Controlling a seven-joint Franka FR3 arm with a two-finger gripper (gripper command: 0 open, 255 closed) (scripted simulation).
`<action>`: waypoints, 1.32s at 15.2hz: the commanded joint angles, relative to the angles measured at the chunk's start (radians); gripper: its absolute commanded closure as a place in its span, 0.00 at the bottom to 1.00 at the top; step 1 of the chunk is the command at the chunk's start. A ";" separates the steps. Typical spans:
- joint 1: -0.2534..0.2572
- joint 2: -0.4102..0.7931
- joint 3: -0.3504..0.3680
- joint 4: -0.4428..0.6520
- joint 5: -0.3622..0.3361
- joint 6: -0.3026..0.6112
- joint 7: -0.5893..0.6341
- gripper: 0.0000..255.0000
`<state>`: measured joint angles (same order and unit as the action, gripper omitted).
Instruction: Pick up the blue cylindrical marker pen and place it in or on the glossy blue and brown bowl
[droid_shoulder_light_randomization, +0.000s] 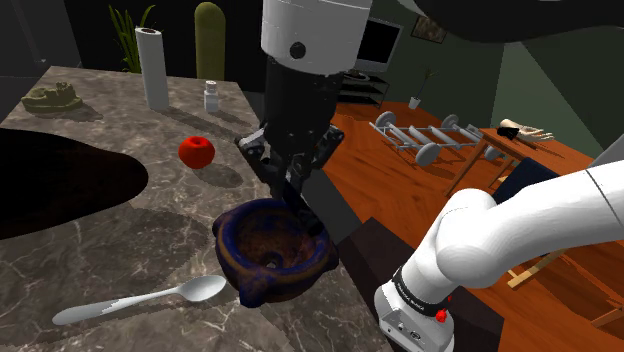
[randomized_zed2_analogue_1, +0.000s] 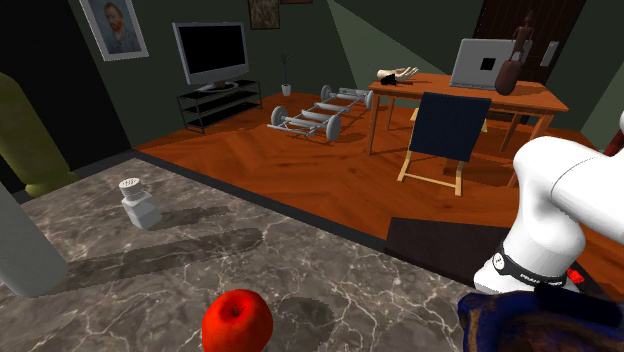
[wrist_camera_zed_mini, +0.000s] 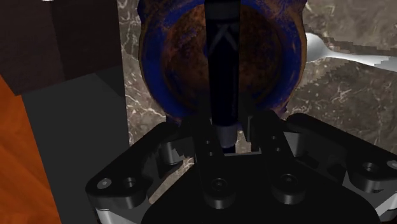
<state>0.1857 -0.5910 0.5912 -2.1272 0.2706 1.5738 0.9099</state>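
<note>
Gripper hangs over the bowl at the counter's near edge, jaws clamped on the pen. Pen points down over the bowl's inside. Spoon lies at the shoulder view's left of the bowl.

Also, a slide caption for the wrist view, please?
Gripper clasps a dark blue marker over the blue and brown bowl.

The slim dark-blue marker pen is clasped in the claw, pointing down over the bowl. The glossy bowl, blue-rimmed and brown inside, sits upright near the tabletop edge.
</note>
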 joint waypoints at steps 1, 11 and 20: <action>0.002 -0.003 0.006 -0.026 0.005 0.023 0.000 1.00; 0.014 -0.012 0.037 -0.164 0.030 0.154 -0.005 1.00; 0.014 -0.012 0.037 -0.164 0.030 0.154 -0.005 0.00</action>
<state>0.1995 -0.6032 0.6283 -2.2909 0.3006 1.7279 0.9054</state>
